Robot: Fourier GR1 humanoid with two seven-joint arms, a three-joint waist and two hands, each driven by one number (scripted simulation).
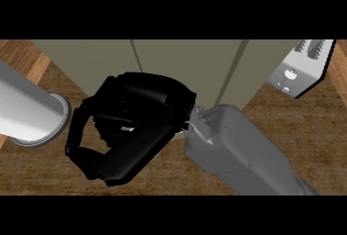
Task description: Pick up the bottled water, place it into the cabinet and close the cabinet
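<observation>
Our right hand [132,126] fills the middle of the head view, its black fingers curled inward, the thumb arcing down at the left. Whether it has hold of anything we cannot tell: only a small pale glint shows between the fingers, and the bottled water itself cannot be made out, so its long axis and heading stay unknown to us. The grey right forearm [240,151] runs from the lower right up to the wrist. Behind the hand stands the cabinet [176,64], pale olive, with vertical seams between its panels. A grey cylinder [27,114] comes in from the left edge, ending in a flanged rim over the wooden tabletop [41,170]. A white appliance [301,69] sits at the upper right.
</observation>
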